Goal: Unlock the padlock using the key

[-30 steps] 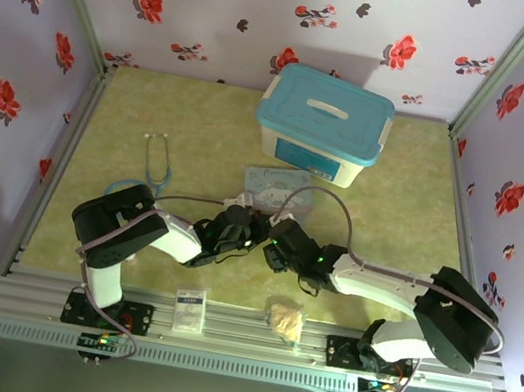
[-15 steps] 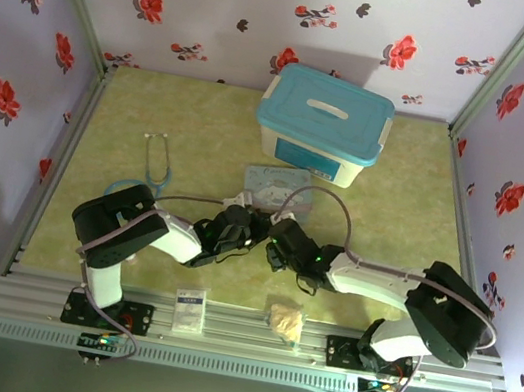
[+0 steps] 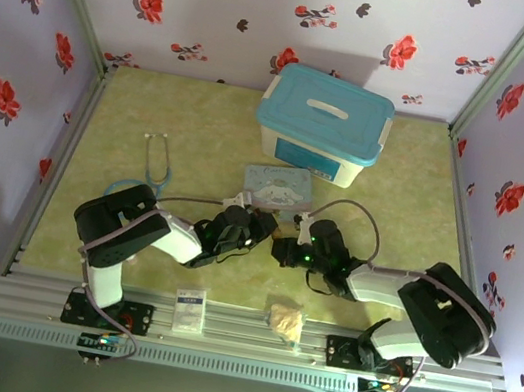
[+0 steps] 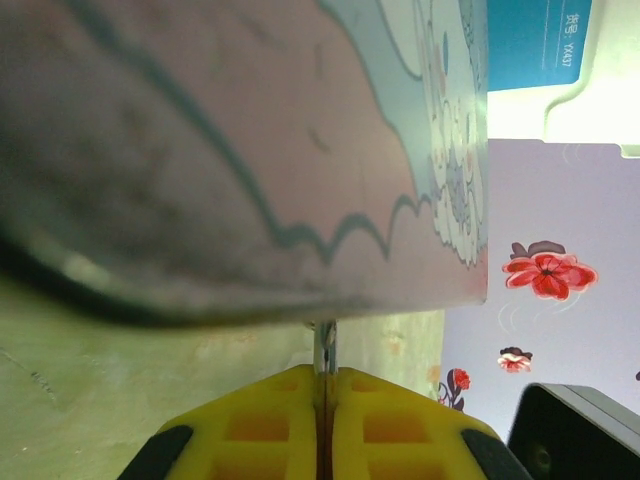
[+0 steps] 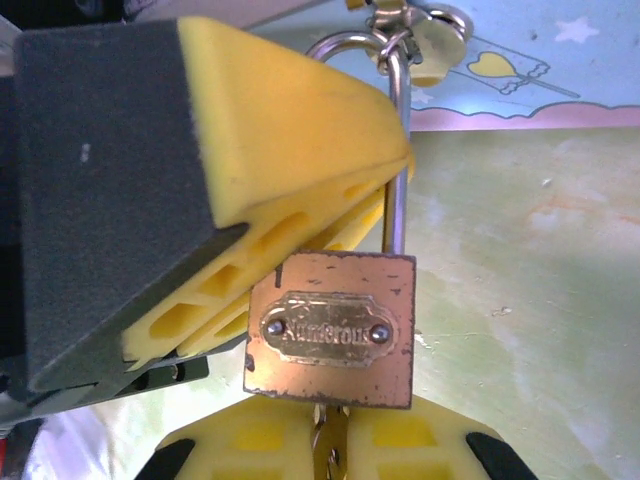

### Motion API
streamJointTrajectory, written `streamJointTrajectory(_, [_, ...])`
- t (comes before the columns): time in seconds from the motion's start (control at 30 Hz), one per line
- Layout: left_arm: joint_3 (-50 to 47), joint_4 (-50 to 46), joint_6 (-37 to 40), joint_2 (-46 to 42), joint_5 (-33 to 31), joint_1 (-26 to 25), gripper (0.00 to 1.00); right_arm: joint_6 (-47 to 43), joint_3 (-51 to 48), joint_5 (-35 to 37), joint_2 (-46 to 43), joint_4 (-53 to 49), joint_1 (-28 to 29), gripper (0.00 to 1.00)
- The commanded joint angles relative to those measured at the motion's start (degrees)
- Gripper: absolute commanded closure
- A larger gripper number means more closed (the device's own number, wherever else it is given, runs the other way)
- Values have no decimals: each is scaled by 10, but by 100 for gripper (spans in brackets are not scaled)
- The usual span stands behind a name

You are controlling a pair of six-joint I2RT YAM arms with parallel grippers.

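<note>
In the right wrist view the brass padlock [image 5: 330, 330] hangs upright. Its silver shackle [image 5: 397, 170] is pinched between my left gripper's yellow fingers [image 5: 300, 150], which reach in from the left. In the left wrist view my left gripper [image 4: 324, 375] is shut on that thin silver bar. The small key [image 5: 330, 445] sits between the closed fingers of my right gripper [image 5: 330, 420], and its tip meets the padlock's underside. In the top view the two grippers face each other, left [image 3: 259, 226] and right [image 3: 283, 251], with the padlock hidden between them.
The cartoon tin [image 3: 279, 187] lies just behind the grippers and looms blurred over the left wrist view. A blue-lidded box [image 3: 323, 126] stands further back. A stethoscope [image 3: 155, 169] lies at the left. A white packet [image 3: 189, 310] and a tan wad [image 3: 286, 320] rest near the front rail.
The right gripper has closed on the key, and its wrist has shifted to the right and turned. The left arm has held still with the padlock.
</note>
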Motion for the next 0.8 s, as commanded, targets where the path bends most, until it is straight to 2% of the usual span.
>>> streamJointTrajectory(0.0, [-3,44,-1,-12,33,-12,100,61,-18,-41,22,127,-35,90])
streamJointTrajectory(0.07, [-4,33,5,-19,30,-11,100,66,-20,-58,29,130,-46,89])
streamJointTrajectory(0.13, [-6,18,9,-27,24,-12,100,57,-22,-64,24,115,-52,84])
streamJointTrajectory(0.37, [1,-12,14,-42,13,-6,100,-56,-17,44,-119,-164,-44,58])
streamJointTrajectory(0.53, [11,-13,16,-43,12,-3,100,-84,2,85,-176,-266,-33,56])
streamJointTrajectory(0.7, [16,-18,14,-40,15,-3,100,-108,54,157,-154,-312,35,56])
streamJointTrajectory(0.77, [16,-19,14,-39,15,-2,100,-108,65,161,-141,-309,47,59])
